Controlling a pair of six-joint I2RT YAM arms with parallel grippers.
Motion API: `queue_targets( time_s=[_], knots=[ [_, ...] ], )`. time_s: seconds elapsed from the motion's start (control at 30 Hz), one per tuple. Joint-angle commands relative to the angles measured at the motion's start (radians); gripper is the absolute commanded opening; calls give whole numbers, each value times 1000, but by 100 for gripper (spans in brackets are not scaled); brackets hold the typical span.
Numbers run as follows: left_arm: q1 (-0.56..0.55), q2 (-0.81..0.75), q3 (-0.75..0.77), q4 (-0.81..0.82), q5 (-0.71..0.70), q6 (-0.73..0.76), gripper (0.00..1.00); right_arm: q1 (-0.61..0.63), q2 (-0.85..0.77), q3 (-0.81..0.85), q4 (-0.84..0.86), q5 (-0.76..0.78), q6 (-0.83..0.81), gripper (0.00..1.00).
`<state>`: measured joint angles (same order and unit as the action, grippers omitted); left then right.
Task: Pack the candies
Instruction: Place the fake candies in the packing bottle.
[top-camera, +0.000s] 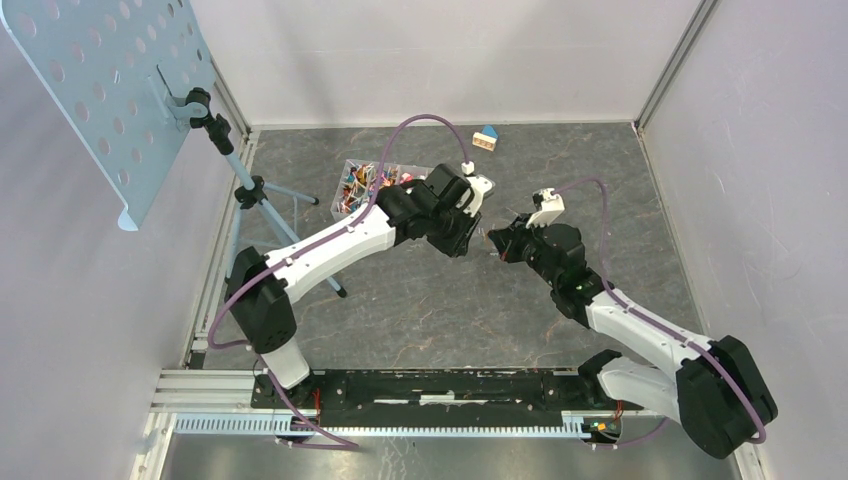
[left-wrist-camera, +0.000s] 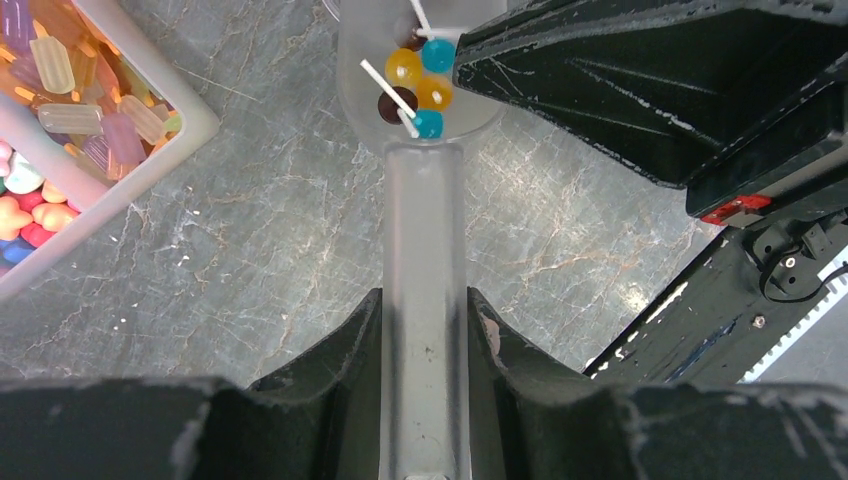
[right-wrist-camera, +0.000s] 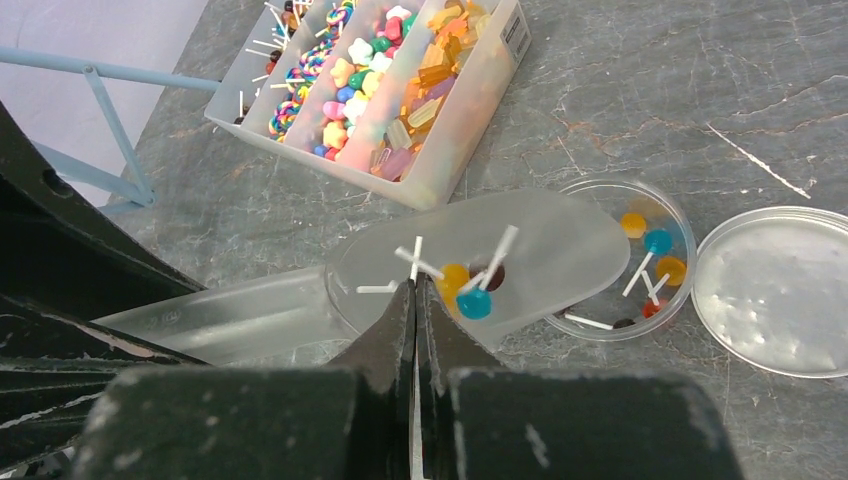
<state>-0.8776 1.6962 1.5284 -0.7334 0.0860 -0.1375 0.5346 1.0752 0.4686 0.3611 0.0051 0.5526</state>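
Now: left fingers (left-wrist-camera: 370, 318) clamped narrow on the handle of a frosted scoop (left-wrist-camera: 424, 220). The handle runs straight out ahead of them, off the surface (right-wrist-camera: 650, 100). In the scoop bowl at the far end of the handle sit a few candies (left-wrist-camera: 415, 85) on white sticks: orange, teal and dark brown.

Right fingers (right-wrist-camera: 405, 310) pressed fully together. Their tips are at the near edge of the scoop bowl, right against crossed sticks. Cannot tell whether a stick is pinched between them.

Just beyond the right fingertips, to their right, a round clear dish (right-wrist-camera: 690, 250) stands on the surface, partly under the scoop's front lip. It holds more stick candies: orange, blue, red and one dark. Its lid (right-wrist-camera: 775, 290) lies flat beside it, further right, about touching.

Well ahead of the right fingers, to their left, is a clear divided tray (right-wrist-camera: 470, 110) of mixed sweets, sorted by compartment: amber and pink wrapped pieces, small coloured shapes, rainbow twists and sticks. From the left fingers, the tray corner lies ahead-left, apart from the scoop.
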Motion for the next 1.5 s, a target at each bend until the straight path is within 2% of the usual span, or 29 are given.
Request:
queue_targets(
  time_s=[0.0, 0.73, 1.13, 1.23, 1.47],
  knots=[
    [-4, 3, 80, 22, -24, -19, 2, -2, 21, -17, 38, 11, -17, 0],
    [-1, 82, 213, -71, -54, 22, 2, -1, 63, -36, 61, 0, -17, 0],
    [3, 46, 231, -102, -79, 44, 2, -2, 28, 5, 21, -3, -40, 1],
    [2, 13, 212, -106, -79, 45, 2, -2, -20, 33, -26, 6, -56, 5],
    [3, -78, 149, -128, -114, 43, 2, -2, -157, 113, -141, 39, -76, 30]
  ],
)
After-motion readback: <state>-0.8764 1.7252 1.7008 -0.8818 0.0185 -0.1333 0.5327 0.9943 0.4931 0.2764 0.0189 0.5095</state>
